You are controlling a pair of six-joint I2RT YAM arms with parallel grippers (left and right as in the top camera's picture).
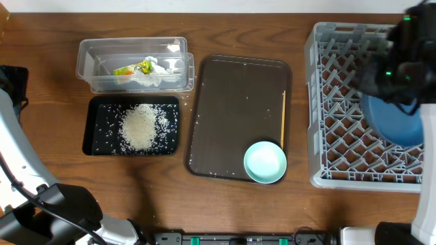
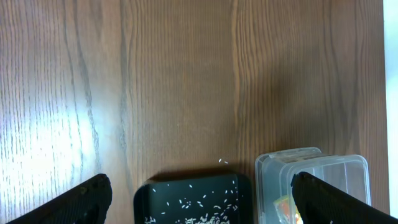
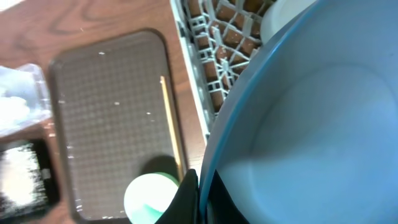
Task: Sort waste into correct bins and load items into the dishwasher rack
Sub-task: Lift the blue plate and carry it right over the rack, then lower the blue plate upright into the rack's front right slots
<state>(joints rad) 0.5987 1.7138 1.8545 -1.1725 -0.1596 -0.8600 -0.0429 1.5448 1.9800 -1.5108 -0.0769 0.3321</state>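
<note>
My right gripper is shut on the rim of the blue plate, and holds it tilted over the grey dishwasher rack; from overhead the plate shows below the arm. A mint bowl and a thin wooden stick lie on the brown tray. Rice is heaped in the black tray. The crumpled wrapper sits in the clear tub. My left gripper is open and empty, above the table beside the black tray and the tub.
Stray rice grains dot the brown tray and the wood beside the black tray. The rack fills the right side of the table, close to the brown tray's right edge. Bare wood lies left of the bins.
</note>
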